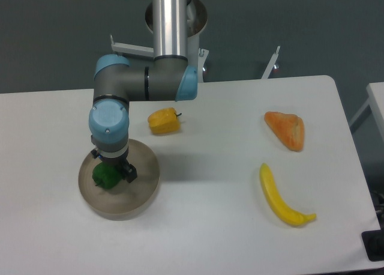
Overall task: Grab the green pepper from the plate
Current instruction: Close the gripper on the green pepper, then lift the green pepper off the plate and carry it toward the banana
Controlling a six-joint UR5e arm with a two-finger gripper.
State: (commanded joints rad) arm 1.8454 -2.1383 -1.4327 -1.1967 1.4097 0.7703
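The black two-finger gripper hangs over the glossy dark-green pepper on the round beige plate. Its fingers are spread, not pinching. Bare white table lies right of the plate's rim.

Small glossy dark-green green pepper, lumpy, lying left of centre inside the plate, its upper part hidden from view. Round shallow beige-grey dish with raised rim, flat on the white surface at the near left.
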